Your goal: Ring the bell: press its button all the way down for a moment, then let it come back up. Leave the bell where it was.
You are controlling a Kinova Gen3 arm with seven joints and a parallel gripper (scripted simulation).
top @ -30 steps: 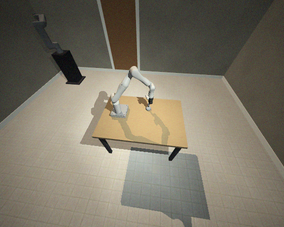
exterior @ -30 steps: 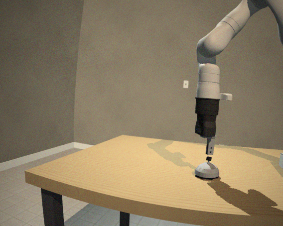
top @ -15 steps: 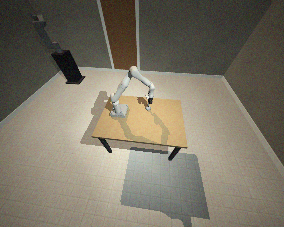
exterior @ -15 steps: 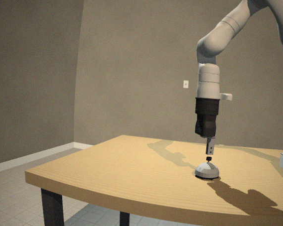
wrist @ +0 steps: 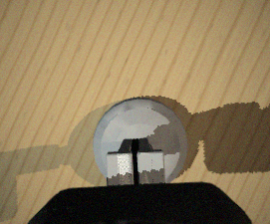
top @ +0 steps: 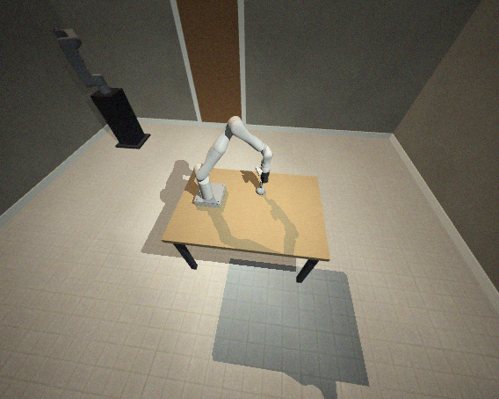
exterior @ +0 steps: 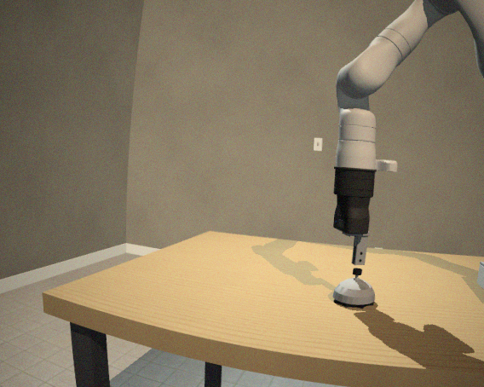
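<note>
Low right of the exterior frame, the closed end effector (top: 261, 188) (exterior: 359, 263) (wrist: 135, 154) hovered above the raised button (exterior: 357, 271); the press apparently remained.

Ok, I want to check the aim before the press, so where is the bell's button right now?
In the exterior view, the black button stands atop the silver dome, right of centre, just below the gripper's closed fingertips.

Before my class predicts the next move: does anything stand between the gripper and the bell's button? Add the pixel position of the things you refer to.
Nothing visible does: the gripper (top: 262, 186) (exterior: 359, 264) (wrist: 135, 154) is right above the button (exterior: 357, 271), with only a small gap in the exterior view.
</note>
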